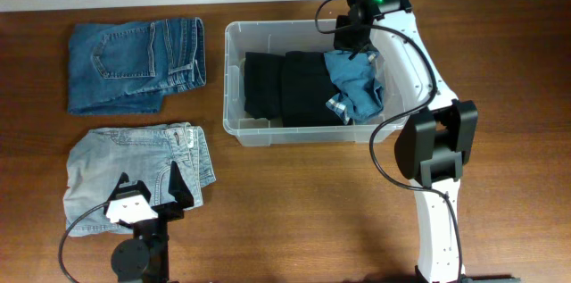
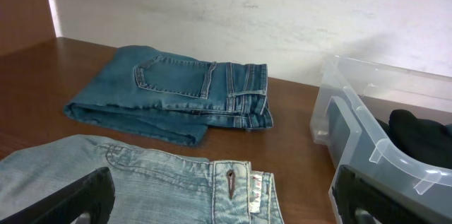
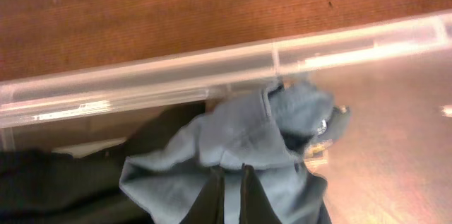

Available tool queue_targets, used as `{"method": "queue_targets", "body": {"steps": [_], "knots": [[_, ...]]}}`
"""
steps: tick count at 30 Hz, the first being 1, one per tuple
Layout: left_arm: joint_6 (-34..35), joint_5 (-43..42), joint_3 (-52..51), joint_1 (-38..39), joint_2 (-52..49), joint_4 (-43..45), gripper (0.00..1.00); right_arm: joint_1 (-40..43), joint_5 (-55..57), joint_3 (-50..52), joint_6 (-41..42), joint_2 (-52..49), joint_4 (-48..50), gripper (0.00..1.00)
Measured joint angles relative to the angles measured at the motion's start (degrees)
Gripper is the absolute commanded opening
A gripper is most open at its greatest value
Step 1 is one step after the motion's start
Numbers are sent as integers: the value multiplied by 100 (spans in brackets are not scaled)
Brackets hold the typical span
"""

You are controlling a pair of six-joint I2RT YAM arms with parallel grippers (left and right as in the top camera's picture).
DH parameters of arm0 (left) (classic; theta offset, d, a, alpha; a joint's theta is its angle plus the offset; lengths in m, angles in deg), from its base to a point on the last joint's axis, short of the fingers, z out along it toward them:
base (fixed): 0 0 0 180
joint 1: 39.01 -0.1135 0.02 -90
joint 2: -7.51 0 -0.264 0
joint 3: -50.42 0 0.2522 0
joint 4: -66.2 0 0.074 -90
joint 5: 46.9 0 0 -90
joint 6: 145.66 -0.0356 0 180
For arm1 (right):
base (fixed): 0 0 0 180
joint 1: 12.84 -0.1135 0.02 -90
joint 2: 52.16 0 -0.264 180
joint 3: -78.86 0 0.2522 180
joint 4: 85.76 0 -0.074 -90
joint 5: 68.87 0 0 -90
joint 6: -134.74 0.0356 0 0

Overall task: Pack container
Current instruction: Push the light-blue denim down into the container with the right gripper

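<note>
Overhead, we see the container (image 1: 234,87) standing in the upper middle of the frame on the wooden table (image 1: 294,212), its long sides running left to right. Inside it a black garment (image 1: 285,87) fills the left and middle part. A blue garment (image 1: 359,87) lies bunched in the right part, overlapping the black one's right edge. The right gripper (image 1: 351,51) reaches down into the container's upper right corner, over the top of the blue garment. From the right wrist view we find its fingers (image 3: 214,199) pressed close together at the bottom of the frame. They point down at the blue cloth, with no fold of it between them. The container's clear long wall crosses that frame above them, with bare wood beyond it.

The left gripper (image 1: 149,180) sits at the lower left of the overhead frame, its fingers spread wide and holding nothing, above the lower edge of a folded pair of light-wash jeans (image 1: 116,158). In the left wrist view we see these jeans just below the camera, with waistband and buttonhole showing. A second folded pair, darker blue jeans (image 1: 134,64), lies in the upper left of the overhead frame. A strip of bare table separates it from the light pair, and it lies just left of the container without touching it.
</note>
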Motion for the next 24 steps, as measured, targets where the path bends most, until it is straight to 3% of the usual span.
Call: {"method": "queue_targets", "body": {"steps": [11, 24], "knots": [[0, 0, 0, 0, 0, 0, 99, 4, 81, 1058, -2, 0, 898, 4], [0, 0, 0, 0, 0, 0, 99, 2, 286, 1268, -50, 63, 841, 4]]}}
